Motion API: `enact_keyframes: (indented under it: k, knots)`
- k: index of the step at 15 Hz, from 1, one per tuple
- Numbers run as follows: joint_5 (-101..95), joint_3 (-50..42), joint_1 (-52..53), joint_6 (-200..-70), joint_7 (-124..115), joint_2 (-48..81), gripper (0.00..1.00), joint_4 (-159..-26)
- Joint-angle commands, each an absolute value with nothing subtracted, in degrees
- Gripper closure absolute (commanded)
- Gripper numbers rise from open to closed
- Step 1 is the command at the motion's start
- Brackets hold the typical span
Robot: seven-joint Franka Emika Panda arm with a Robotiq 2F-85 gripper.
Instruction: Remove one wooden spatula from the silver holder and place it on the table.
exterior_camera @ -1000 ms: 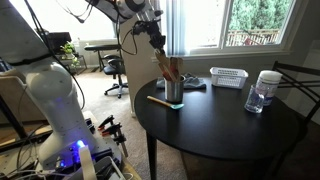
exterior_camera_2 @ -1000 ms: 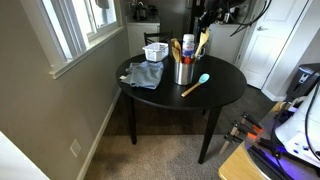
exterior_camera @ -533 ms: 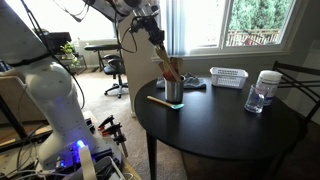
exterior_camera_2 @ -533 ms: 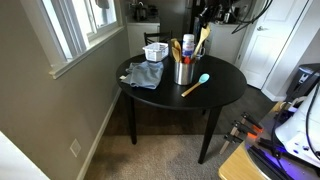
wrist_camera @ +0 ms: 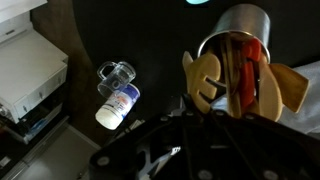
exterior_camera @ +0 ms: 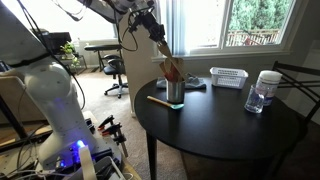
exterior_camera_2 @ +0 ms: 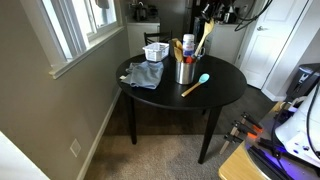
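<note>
Climbing a little higher than half a second ago, the gripper [exterior_camera: 147, 22] sits nearer the top edge in both exterior views, and the wooden spatula [exterior_camera: 163, 55] has come up with it. The spatula now slants from the gripper down toward the silver holder [exterior_camera: 174, 90], with more of its length showing above the rim than before. Its lower end looks to be still at or just inside the mouth of the holder, so it is not yet free.

The gripper reads as clamped on the spatula's upper end. In the wrist view the pale spatula [wrist_camera: 205, 78] runs straight out of the dark gripper body toward the holder [wrist_camera: 240, 22], though the contact itself is too dark to make out. The browner utensils [exterior_camera_2: 176, 50] remain in the holder [exterior_camera_2: 184, 72], and the green-ended utensil [exterior_camera_2: 194, 84] lies on the table [exterior_camera_2: 215, 90] just beside it, unmoved.

By my judgement the extraction is well along. A bit more lift should clear the rim, leaving only the carry to a bare part of the table.
</note>
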State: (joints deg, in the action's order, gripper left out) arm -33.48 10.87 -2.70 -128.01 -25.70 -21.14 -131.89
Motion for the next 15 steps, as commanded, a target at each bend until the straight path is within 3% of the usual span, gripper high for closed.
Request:
enact_keyframes:
  k: [1,8,15]
  knots:
    - [-38.31,11.73,-4.19,-125.21,-29.01,-22.19,0.94,-132.69]
    - [-39.13,9.57,-3.64,-123.09,-28.90,-21.48,0.94,-137.92]
    - [-41.32,4.78,-7.37,-139.20,-33.34,-19.93,0.94,-146.23]
